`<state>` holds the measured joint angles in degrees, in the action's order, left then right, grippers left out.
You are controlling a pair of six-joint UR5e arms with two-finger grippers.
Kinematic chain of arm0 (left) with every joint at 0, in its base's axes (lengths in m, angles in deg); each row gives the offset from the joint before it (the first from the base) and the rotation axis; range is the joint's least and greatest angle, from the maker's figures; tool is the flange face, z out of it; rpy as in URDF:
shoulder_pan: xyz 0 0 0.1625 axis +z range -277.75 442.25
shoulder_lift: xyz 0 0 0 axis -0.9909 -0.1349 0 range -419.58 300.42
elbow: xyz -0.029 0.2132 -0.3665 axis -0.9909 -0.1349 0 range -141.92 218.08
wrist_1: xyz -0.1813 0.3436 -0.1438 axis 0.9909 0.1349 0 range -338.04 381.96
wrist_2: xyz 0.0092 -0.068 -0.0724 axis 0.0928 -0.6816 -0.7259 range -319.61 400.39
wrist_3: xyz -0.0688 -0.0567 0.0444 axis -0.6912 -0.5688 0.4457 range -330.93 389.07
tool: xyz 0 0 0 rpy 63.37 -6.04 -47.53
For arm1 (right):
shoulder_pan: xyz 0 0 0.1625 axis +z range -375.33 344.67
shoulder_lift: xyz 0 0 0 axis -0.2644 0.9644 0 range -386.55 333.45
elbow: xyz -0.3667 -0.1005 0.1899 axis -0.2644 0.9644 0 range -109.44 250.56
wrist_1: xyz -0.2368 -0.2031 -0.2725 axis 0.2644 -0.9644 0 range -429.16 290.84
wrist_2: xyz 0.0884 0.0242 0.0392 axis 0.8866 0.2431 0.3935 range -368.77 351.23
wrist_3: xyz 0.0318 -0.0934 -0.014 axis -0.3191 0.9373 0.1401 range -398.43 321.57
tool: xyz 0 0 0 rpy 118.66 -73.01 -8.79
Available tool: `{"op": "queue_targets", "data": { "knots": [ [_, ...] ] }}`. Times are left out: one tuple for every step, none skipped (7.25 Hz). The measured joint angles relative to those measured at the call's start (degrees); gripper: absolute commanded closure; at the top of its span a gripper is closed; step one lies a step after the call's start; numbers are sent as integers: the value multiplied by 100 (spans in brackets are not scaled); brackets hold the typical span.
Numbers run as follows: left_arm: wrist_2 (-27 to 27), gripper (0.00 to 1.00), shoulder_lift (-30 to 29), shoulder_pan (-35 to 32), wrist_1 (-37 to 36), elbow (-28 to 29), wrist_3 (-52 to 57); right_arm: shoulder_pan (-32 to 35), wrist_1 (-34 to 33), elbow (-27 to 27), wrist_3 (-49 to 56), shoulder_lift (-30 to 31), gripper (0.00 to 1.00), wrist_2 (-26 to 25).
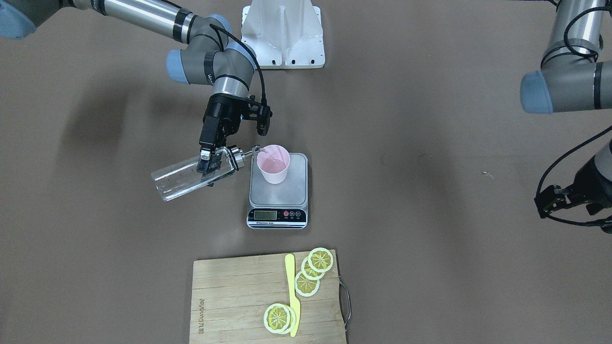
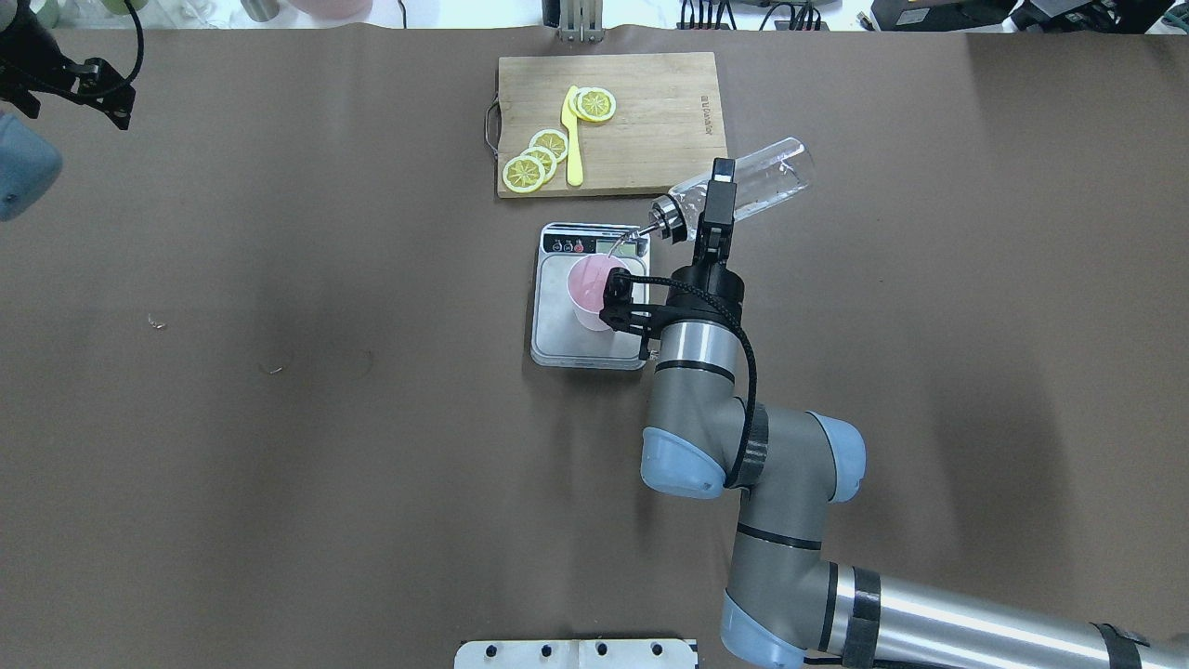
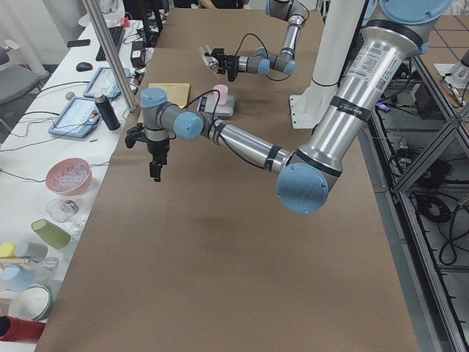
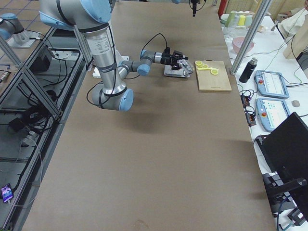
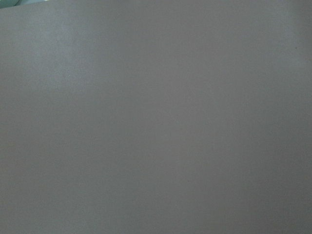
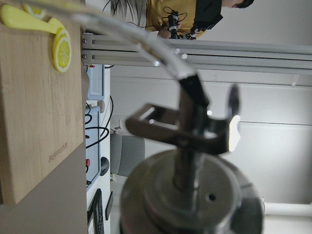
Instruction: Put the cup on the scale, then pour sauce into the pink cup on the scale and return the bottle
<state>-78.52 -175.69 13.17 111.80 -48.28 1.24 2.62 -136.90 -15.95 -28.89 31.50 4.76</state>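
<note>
The pale pink cup (image 1: 273,165) stands upright on the grey platform of the scale (image 1: 296,191), also seen from overhead, cup (image 2: 587,288) and scale (image 2: 557,334). My right gripper (image 1: 206,165) is shut on the clear glass bottle (image 1: 181,181), tilted almost flat, with its metal spout (image 1: 253,151) at the cup's rim. A thin stream of clear sauce (image 2: 620,243) runs from the spout into the cup. The right wrist view shows the cap and spout (image 6: 192,92) close up. My left gripper (image 1: 554,200) hangs far off at the table's side; its jaws are unclear.
A wooden cutting board (image 1: 229,296) with lemon slices (image 1: 313,270) and a yellow knife (image 1: 291,291) lies just beyond the scale from the robot. The white robot base mount (image 1: 283,33) is behind the scale. The left wrist view shows only brown table.
</note>
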Motion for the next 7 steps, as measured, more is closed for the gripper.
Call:
{"op": "queue_targets", "data": {
  "knots": [
    [0, 1, -7, 0, 2, -2, 0, 16, 192, -3, -314, 22, 100, 239],
    [0, 1, -13, -1, 2, -3, 3, 37, 402, -33, -635, 40, 100, 523],
    [0, 1, -18, -1, 5, -6, 3, 86, 609, -96, -949, 59, 100, 843],
    [0, 1, -26, -1, 6, -12, 0, 198, 790, -233, -1336, 120, 100, 1301],
    [0, 1, -38, -1, 7, -19, -11, 364, 892, -468, -1728, 249, 100, 1844],
    [0, 1, -52, -1, 7, -34, -29, 570, 936, -781, -2167, 472, 100, 2416],
    [0, 1, -57, -1, 5, -68, -42, 794, 955, -1117, -2626, 768, 100, 2940]
  ]
}}
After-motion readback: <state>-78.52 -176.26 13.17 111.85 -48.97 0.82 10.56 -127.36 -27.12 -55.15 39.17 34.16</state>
